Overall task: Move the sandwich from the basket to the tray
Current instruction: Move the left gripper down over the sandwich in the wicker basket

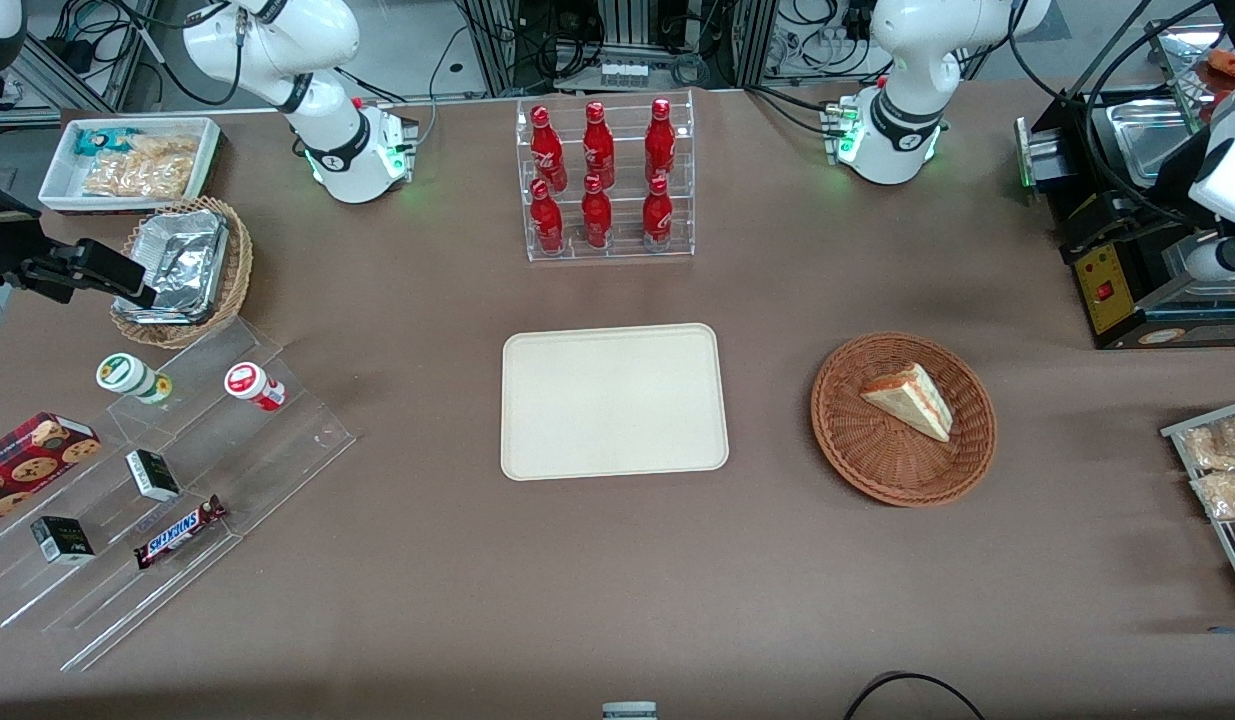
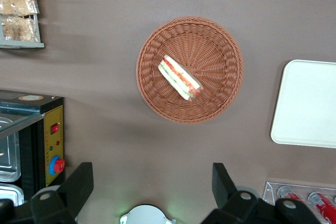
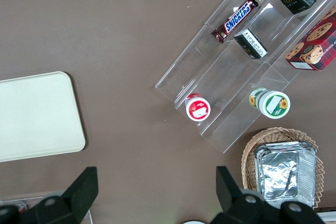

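Surface: brown tabletop [image 1: 427, 560] seen from above, with cabling and robot bases along the edge farthest from the front camera.
Tray: flat cream-beige tray [image 1: 614, 400] with rounded corners, lying at the middle of the tabletop with nothing on it.
Basket: round reddish-brown wicker basket [image 1: 904, 417] resting on the tabletop, beside the tray toward the working arm's end and clearly apart from it.
Sandwich: triangular wedge [image 1: 909, 399] of pale bread lying inside the basket, touching its woven floor; the wrist view shows pink, orange and green filling [image 2: 180, 77] along its cut edge.
Tool: left arm's tool [image 2: 152, 182] held high over the tabletop near the edge farthest from the front camera, its two dark fingers [image 2: 79, 182] spread wide apart with nothing between them; basket and sandwich lie below it, untouched.
Bottle rack: clear stepped rack of six red bottles [image 1: 602, 180] near the edge farthest from the front camera, in line with the tray.
Snack display: clear stepped stand [image 1: 177, 480] toward the parked arm's end, carrying a Snickers bar [image 1: 180, 531], small boxes and two round tubs.
Foil basket: lighter tan wicker basket lined with foil [image 1: 182, 268], also toward the parked arm's end.
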Controlling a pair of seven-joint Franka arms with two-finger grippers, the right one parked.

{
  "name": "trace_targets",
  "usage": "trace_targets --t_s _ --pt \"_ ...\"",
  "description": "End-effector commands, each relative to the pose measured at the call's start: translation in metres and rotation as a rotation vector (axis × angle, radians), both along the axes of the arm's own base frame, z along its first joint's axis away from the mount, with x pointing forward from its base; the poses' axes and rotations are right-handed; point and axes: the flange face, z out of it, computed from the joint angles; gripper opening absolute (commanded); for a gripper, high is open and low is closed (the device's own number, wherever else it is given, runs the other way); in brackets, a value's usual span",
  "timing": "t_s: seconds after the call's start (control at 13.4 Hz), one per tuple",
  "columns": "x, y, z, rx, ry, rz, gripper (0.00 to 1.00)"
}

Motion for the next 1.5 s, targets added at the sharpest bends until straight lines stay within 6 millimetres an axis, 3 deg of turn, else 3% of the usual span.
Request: trace_targets --t_s 0.0,0.15,0.22,0.52,0.75,1.05,1.2,1.42 --pt "-0.005 0.000 0.007 -0.009 -0.006 -0.014 1.00" --pt "0.005 0.002 -0.007 -0.003 0.007 -0.004 1.00" --pt "0.011 0.002 -0.027 -0.004 0.044 -0.004 1.00" --pt "0.025 0.000 -0.133 0.005 0.037 0.077 1.00" --pt "0.008 -0.020 -0.203 0.023 -0.063 0.457 1.00" --pt "-0.006 -0.051 -0.252 0.027 -0.101 0.837 1.00" --pt "-0.012 -0.051 -0.277 0.051 -0.064 0.893 1.00" --pt "-0.004 -0.052 -0.303 0.040 -0.051 0.979 1.00"
